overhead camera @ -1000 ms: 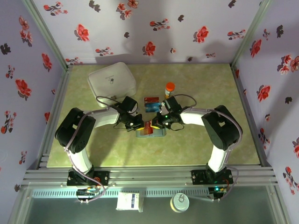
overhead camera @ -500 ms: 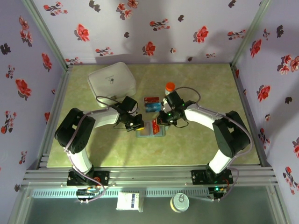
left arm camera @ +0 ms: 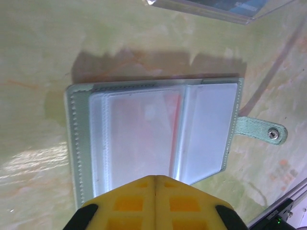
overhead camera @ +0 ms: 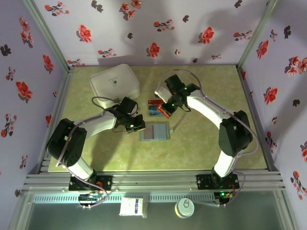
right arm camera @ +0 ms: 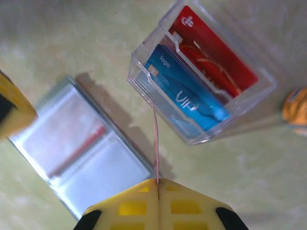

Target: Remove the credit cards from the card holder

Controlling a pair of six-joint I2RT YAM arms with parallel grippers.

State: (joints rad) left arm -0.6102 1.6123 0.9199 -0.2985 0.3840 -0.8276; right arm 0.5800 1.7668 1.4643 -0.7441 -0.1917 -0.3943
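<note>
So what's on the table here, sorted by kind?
Card holder: 1
Credit cards: 4 (red, blue, one in the right gripper, one reddish inside the holder)
Clear box: 1
White case: 1
Orange-capped bottle, blurred: 1
Total: 8

CLEARANCE, ref card holder (overhead camera: 155, 132) | 9 o'clock: left gripper (overhead camera: 138, 127), closed, over the holder's edge | 12 o'clock: clear box (overhead camera: 154, 107), with right gripper (overhead camera: 166, 110) above it pinching a card (overhead camera: 164, 113) on edge | 11 o'clock: white case (overhead camera: 115, 81), well apart | 3 to 6 o'clock: bare table (overhead camera: 206, 143), open approach
</note>
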